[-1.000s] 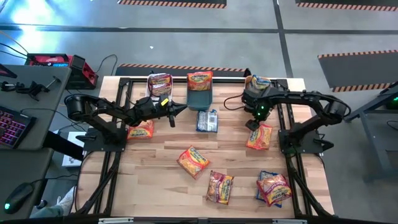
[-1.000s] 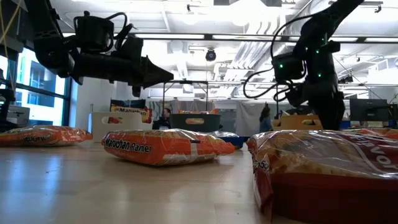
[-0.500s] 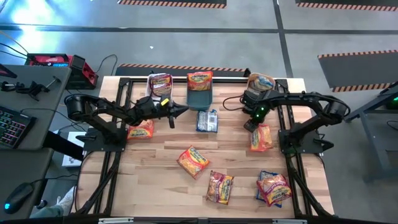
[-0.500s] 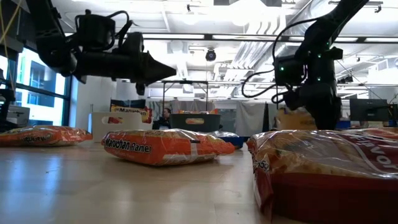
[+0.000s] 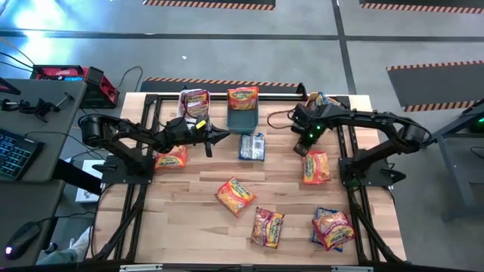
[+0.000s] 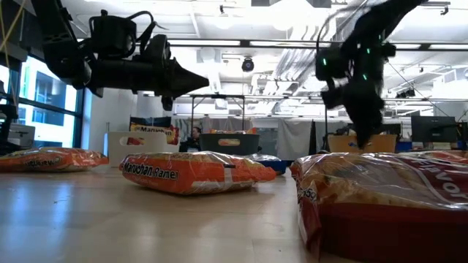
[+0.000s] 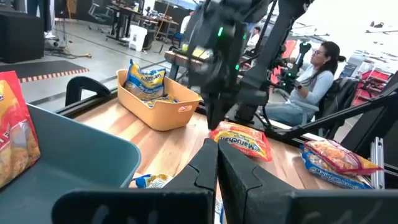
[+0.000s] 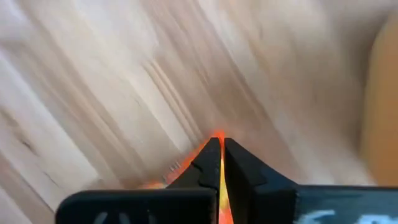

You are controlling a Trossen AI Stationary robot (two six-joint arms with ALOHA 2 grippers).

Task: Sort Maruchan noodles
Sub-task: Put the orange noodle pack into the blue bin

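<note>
My right gripper (image 5: 304, 150) points steeply down at the far right of the table, shut on an orange Maruchan packet (image 5: 316, 167). My left gripper (image 5: 224, 134) hovers shut and level, holding nothing, beside the teal bin (image 5: 243, 119). A blue packet (image 5: 252, 146) lies flat just in front of that bin. More packets lie flat on the wood: orange ones (image 5: 171, 157), (image 5: 234, 195), (image 5: 267, 227), and a pink-red one (image 5: 333, 225) on top of a blue one. My right gripper pinches the far edge (image 8: 217, 135) of the orange packet between its two fingers, coming from above and pointing steeply down. Only a sliver of orange wrapper shows between the fingertips. The rest of the packet (image 7: 244, 140) stretches away toward the table's near edge, low over the wood.
Three bins stand along the far edge. The white bin (image 5: 194, 106) holds a pink-red packet, the teal bin an orange one, and the orange bin (image 5: 321, 100) a blue-and-yellow one. Bare wood lies at the near left. A seated person (image 7: 314, 81) shows beyond the table.
My right gripper has shut on the far edge of the orange packet. It then rose a little and drew toward the table's far left. The packet has turned slightly on the table, its far end following the fingers.
</note>
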